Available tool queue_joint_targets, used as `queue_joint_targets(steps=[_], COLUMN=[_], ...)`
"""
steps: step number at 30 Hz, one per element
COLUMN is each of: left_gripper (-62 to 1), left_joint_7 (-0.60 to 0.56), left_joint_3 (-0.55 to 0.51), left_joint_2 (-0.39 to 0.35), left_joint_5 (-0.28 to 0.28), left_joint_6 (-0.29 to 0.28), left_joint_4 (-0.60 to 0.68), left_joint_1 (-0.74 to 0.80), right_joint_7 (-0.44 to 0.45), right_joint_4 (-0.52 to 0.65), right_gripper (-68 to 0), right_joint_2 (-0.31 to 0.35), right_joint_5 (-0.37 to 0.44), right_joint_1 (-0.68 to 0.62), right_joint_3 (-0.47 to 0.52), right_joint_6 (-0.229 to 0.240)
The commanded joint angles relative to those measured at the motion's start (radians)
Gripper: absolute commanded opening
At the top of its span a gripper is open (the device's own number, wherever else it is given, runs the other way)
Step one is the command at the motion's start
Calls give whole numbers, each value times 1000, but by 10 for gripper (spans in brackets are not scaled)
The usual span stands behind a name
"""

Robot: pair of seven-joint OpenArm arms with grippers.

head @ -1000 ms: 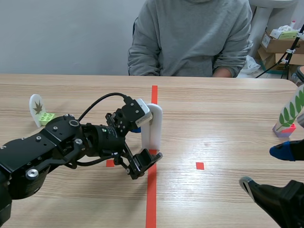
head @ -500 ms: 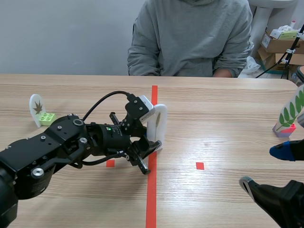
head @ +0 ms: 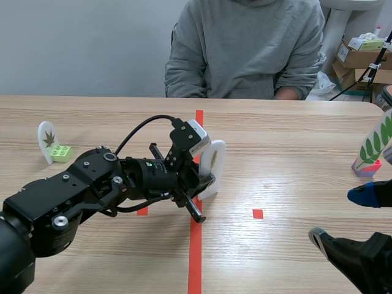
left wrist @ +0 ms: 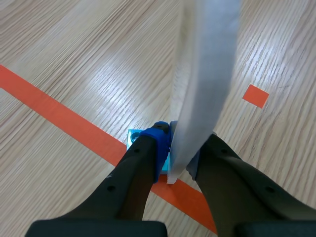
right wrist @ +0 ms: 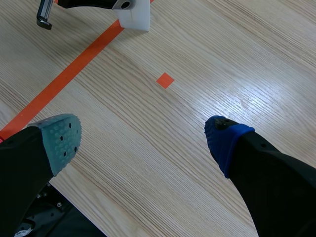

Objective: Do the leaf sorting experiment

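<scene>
White card [left wrist: 207, 74] upright, tight between fingers of left tool [left wrist: 182, 148]

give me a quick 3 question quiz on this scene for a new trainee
1. True or false: the right hand is shut.
2. What does the left hand grip? A) the white card B) an orange cup C) nothing
3. Fill in: the brown-leaf card stands on the robot's ____ side of the table.
Key: 1 false; 2 A; 3 left.
</scene>
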Motion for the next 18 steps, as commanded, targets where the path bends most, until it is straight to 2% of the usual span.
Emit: queue_joint_targets(steps=[1, 8, 11, 16, 18], left_gripper=[-554, -554, -558, -569, -569], left_joint_7=[-13, -27, -24, -19, -16], left_joint_3=[-5, -5, -16, -120, -182], left_joint_2=[5, 1, -24, -82, -99], left_joint_5=[-11, -19, -79, -129, -132], left_joint_6=[3, 3, 3, 3, 3], left_joint_4=[26, 26, 40, 166, 233], left_joint_1=[-6, -5, 9, 116, 178], right_joint_7=[11, 10, 10, 11, 11], right_joint_4=[14, 14, 14, 14, 14], right_gripper=[-165, -165, -165, -165, -165], right_joint_2=[8, 8, 8, 8, 8], right_joint_5=[7, 7, 7, 6, 6], right_joint_1=[11, 11, 11, 11, 11], right_joint_3=[3, 3, 3, 3, 3], right_joint_6=[1, 1, 1, 1, 1])
